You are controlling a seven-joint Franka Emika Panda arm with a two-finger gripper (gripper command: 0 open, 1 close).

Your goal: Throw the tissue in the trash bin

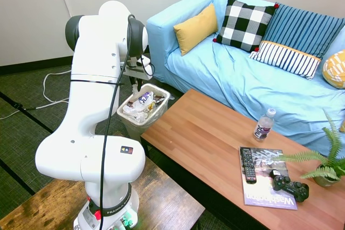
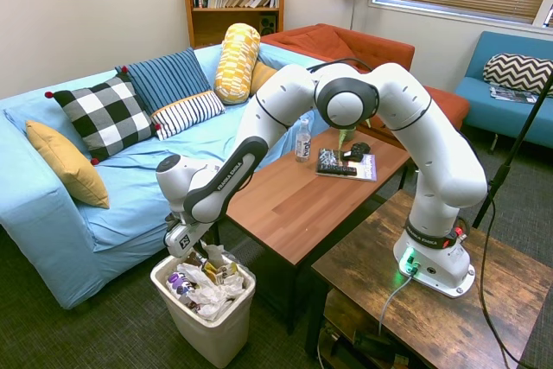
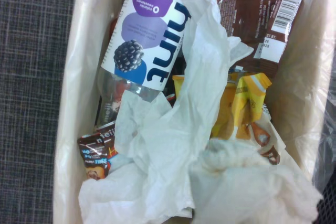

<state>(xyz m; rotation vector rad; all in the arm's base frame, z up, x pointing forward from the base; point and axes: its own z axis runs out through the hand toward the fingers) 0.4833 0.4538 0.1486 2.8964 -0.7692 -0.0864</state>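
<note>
Release is the step in hand, as I judge it: the gripper [image 2: 197, 257] hangs right above the small white rectangular trash bin with its white liner [image 2: 216, 330]. The fingers are nearly together, and they show above the bin in the first outside view. To do it well, the fingers should open fully over the middle of the bin and the arm should rise straight up. The crumpled white paper tissue [image 3: 247, 184] (soft, fibrous wad) shows just below the fingers in the wrist view; held or already lying, I cannot say. Below the fingers the bin also holds a clear plastic bottle with a purple label [image 3: 149, 38], larger crumpled white papers [image 3: 168, 135], and yellow wrappers [image 3: 244, 98] and brown ones.
</note>
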